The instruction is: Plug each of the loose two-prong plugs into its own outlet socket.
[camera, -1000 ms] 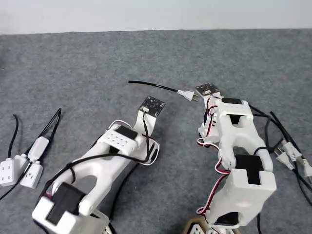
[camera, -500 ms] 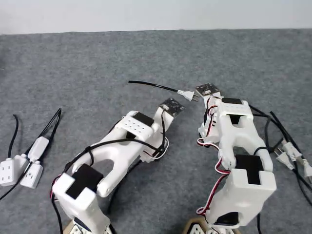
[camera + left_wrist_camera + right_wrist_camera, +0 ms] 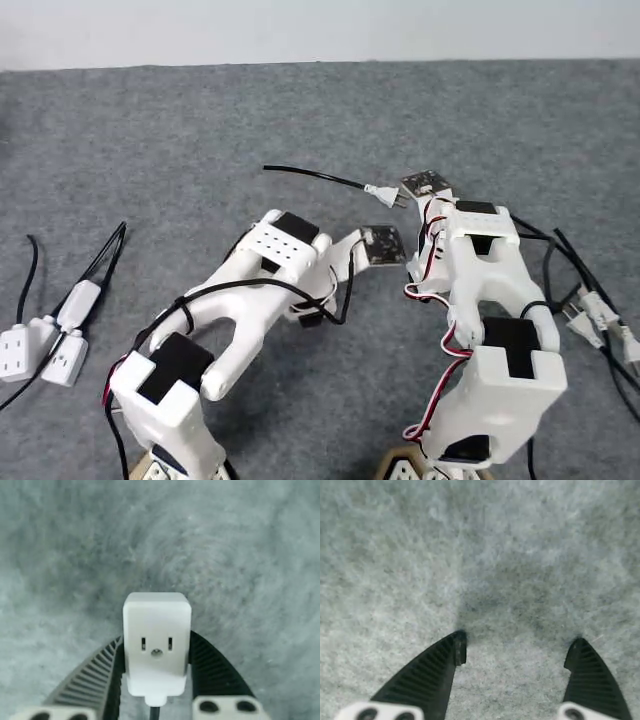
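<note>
Over the last second the left arm [image 3: 250,290] has been swinging rightward across the table [image 3: 180,130], and its wrist is now sitting close beside the right arm [image 3: 485,290], which is staying where it was. At the table's left edge a cluster of spare sockets [image 3: 12,352] is lying with black cords trailing away, well apart from the left arm, with a broad stretch of bare grey felt lying open between them. In the left wrist view the left tool [image 3: 156,640] is gripping a white socket [image 3: 156,625] by its two sides, with the slotted face turned toward the camera and a dark cord leaving its base. Near the middle of the table a loose plug [image 3: 383,195] is lying flat just ahead of the right arm's wrist, its black cord [image 3: 305,176] curving off to the left. Beyond it, open felt is running up to the pale wall [image 3: 300,30]. The right tool [image 3: 519,639] is hanging spread wide over bare felt, holding nothing. At the right edge more plugs [image 3: 588,312] are lying among black cords beside the right arm.
</note>
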Controlling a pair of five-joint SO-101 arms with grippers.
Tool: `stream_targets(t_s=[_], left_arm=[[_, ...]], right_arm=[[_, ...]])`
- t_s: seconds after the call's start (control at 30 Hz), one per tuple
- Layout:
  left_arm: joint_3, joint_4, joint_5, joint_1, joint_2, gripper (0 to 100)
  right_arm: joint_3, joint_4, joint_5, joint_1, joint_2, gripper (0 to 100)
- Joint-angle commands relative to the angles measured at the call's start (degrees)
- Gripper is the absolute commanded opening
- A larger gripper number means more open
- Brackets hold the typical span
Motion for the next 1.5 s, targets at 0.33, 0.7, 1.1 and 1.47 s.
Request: stream_targets(t_s=[0.33,0.7,1.1,1.47], left_arm=[[-1.1,-2.8,-2.6,0.8,-0.4,1],[-9.7,5.7,0.5,1.4,-0.4,8],[-9.5,6.0,2.5,0.9,-0.1,17],[-14.6,8.9,12.3,0.1,-0.4,24]], right_arm=[[-0.1,-1.4,0.1,-0.5,-0.2,30.2],[0.0,-1.2,1.4,-0.6,-0.2,30.2],[0.1,-1.1,1.7,-0.4,-0.5,30.2],[0.6,-1.5,1.6,-0.2,-0.7,30.2]])
